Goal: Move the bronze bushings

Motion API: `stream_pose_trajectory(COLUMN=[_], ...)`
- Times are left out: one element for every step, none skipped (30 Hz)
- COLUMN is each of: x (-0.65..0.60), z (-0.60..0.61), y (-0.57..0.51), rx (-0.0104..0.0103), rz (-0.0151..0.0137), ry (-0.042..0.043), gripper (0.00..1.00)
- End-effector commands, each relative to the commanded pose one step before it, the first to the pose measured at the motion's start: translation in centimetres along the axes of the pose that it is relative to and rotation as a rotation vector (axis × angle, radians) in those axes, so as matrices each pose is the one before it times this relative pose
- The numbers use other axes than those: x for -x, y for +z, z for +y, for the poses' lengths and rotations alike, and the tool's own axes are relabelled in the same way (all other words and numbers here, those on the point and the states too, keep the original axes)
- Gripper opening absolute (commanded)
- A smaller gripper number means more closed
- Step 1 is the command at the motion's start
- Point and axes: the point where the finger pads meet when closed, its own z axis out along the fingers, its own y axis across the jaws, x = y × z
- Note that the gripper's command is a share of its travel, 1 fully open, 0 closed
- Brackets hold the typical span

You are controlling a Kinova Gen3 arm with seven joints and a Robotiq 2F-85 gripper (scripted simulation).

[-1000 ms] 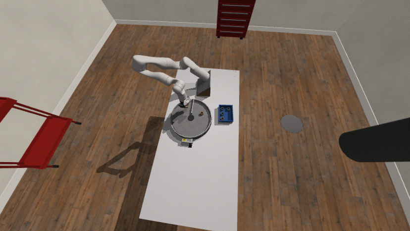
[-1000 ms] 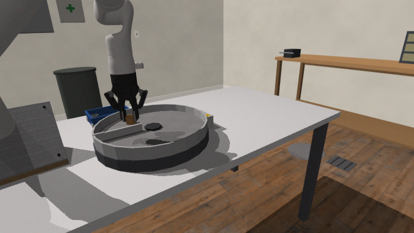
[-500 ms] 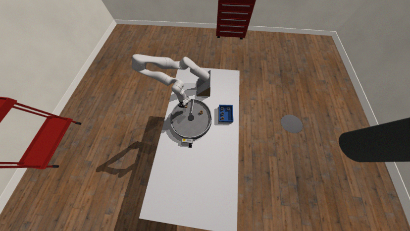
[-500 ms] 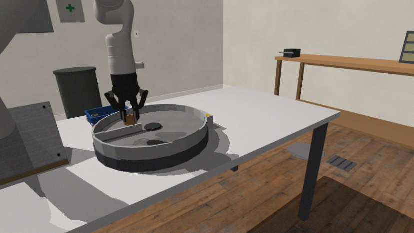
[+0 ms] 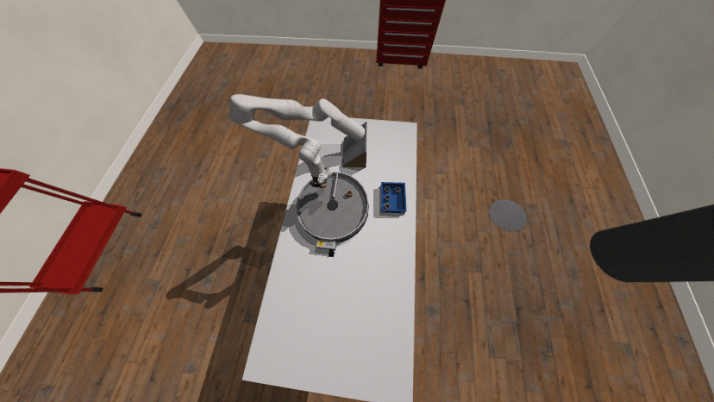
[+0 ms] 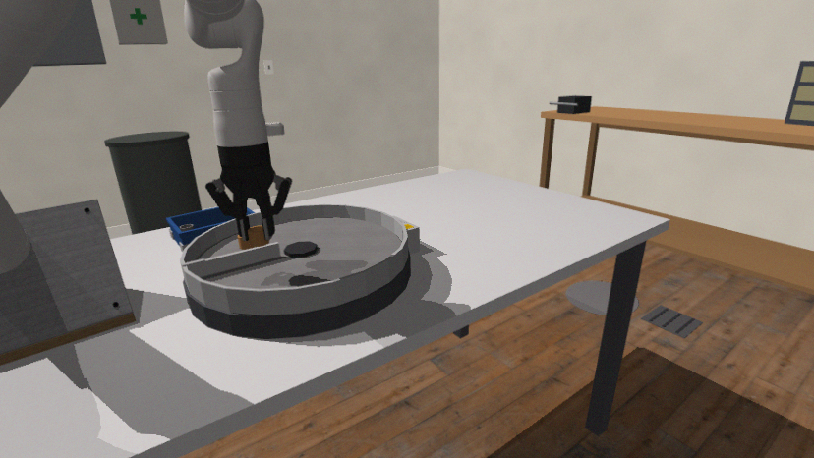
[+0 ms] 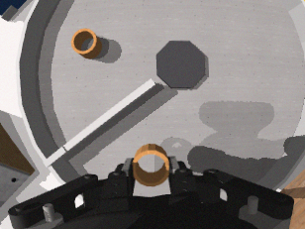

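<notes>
The gripper pinches a bronze sleeve upright, low over the turntable's disc, just beside the raised bar. A second bronze sleeve stands across that bar, away from the hub.

arm links: I'm seeing smooth white rounded segments
wrist: I'm seeing a black collar
gripper: black linkage fingers showing pivot holes
</notes>
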Motion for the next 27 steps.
stream_pose_trajectory(x=[-0.037,0.0,0.0,0.0,0.0,0.0,0.0,0.0,0.0,0.0,0.0,0.0,0.0,0.0,0.0,0.0,0.0,0.0,0.001,0.001,0.001,0.001,0.0,0.0,0.0,0.0,0.0], z=[0.023,0.0,0.0,0.0,0.0,0.0,0.0,0.0,0.0,0.0,0.0,0.0,0.0,0.0,0.0,0.0,0.0,0.002,0.002,0.003,0.003,0.003,0.002,0.0,0.0,0.0,0.0], y=[-0.059,0.0,0.0,0.0,0.0,0.0,0.0,0.0,0.0,0.0,0.0,0.0,0.0,0.0,0.0,0.0,0.031,0.174,0.357,0.493,0.537,0.478,0.338,0.0,0.0,0.163,0.029], rx=[0.00112,0.0,0.0,0.0,0.0,0.0,0.0,0.0,0.0,0.0,0.0,0.0,0.0,0.0,0.0,0.0,0.0,0.00001,0.0,0.0,0.0,0.0,0.0,0.0,0.0,-0.00001,0.0], rz=[0.00125,0.0,0.0,0.0,0.0,0.0,0.0,0.0,0.0,0.0,0.0,0.0,0.0,0.0,0.0,0.0,0.0,-0.00001,0.0,0.0,0.0,0.0,0.0,0.0,0.0,0.00001,0.0], ry=[0.0,0.0,0.0,0.0,0.0,0.0,0.0,0.0,0.0,0.0,0.0,0.0,0.0,0.0,0.0,0.0,0.0,0.00001,0.0,0.0,0.0,0.0,0.0,0.0,0.0,-0.00001,0.0], gripper=[0.0,0.0,0.0,0.0,0.0,0.0,0.0,0.0,0.0,0.0,0.0,0.0,0.0,0.0,0.0,0.0,0.0,0.0,0.0,0.0,0.0,0.0,0.0,0.0,0.0,0.0,0.0])
